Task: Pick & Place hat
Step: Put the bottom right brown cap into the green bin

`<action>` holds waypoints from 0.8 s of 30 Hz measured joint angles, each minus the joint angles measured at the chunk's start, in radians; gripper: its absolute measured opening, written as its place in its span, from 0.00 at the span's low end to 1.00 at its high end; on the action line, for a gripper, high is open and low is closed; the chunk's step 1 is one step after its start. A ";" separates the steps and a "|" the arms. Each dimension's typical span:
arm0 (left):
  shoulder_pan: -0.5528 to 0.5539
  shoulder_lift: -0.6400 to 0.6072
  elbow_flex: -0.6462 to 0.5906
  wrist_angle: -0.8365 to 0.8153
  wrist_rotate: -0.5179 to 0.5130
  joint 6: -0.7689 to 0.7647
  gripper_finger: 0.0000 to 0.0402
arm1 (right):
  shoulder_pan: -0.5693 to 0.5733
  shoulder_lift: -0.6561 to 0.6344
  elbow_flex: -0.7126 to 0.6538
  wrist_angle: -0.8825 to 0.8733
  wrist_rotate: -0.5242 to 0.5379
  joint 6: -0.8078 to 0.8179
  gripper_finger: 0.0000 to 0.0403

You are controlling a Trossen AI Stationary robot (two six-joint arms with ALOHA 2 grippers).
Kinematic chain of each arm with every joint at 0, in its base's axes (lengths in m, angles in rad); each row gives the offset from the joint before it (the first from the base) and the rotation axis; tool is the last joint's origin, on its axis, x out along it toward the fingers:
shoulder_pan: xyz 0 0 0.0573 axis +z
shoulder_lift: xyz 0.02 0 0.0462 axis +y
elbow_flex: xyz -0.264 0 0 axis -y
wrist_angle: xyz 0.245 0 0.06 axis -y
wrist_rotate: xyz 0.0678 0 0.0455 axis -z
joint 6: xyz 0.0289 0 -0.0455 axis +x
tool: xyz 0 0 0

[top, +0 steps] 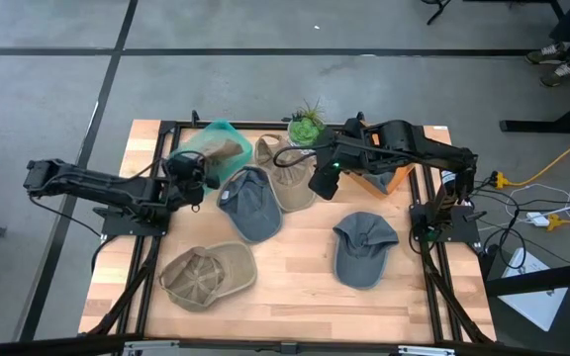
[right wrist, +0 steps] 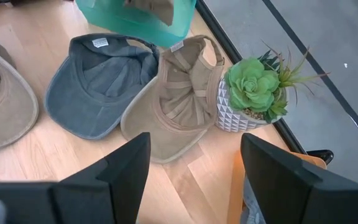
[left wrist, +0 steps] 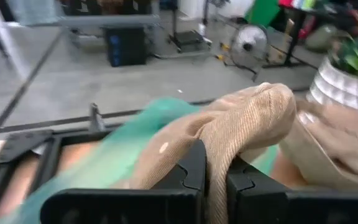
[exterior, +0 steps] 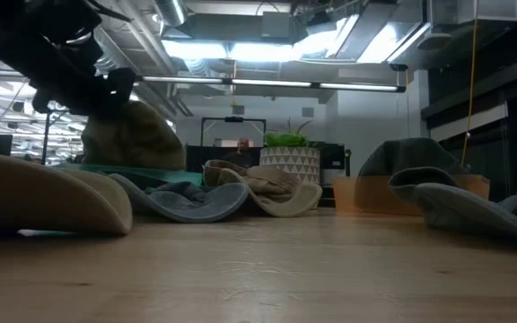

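Observation:
My left gripper (top: 204, 170) (left wrist: 216, 167) is shut on a tan corduroy hat (left wrist: 253, 118) (top: 222, 150) (exterior: 133, 135) over a teal bin (top: 228, 130) (left wrist: 120, 146). My right gripper (top: 322, 184) (right wrist: 194, 163) hovers open above the table, beside an upturned tan cap (top: 285, 173) (right wrist: 179, 102) and touching nothing. On the wood lie an upturned blue-grey cap (top: 249, 205) (right wrist: 98, 87), a second blue-grey cap (top: 365, 249) and another tan cap (top: 207, 276), each lying flat. My left gripper pinches a bunched fold of the tan corduroy hat (left wrist: 219, 143) between its two fingers, coming from the table's left side. The cloth bulges past the fingertips (left wrist: 194, 162) and drapes over the teal bin. Whether the hat rests in the bin, I cannot tell.
A potted green plant (top: 307, 125) (right wrist: 253, 93) stands at the far edge between the two grippers. An orange bin (top: 389, 180) (exterior: 366, 193) sits under the right arm. Black frame rails (top: 428, 267) run along both sides. Open wood (top: 295, 272) lies between the near caps.

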 joint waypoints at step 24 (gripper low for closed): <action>0.060 0.000 -0.038 0.009 0.258 0.002 0.15 | 0.000 0.000 0.000 0.001 0.000 0.000 0.62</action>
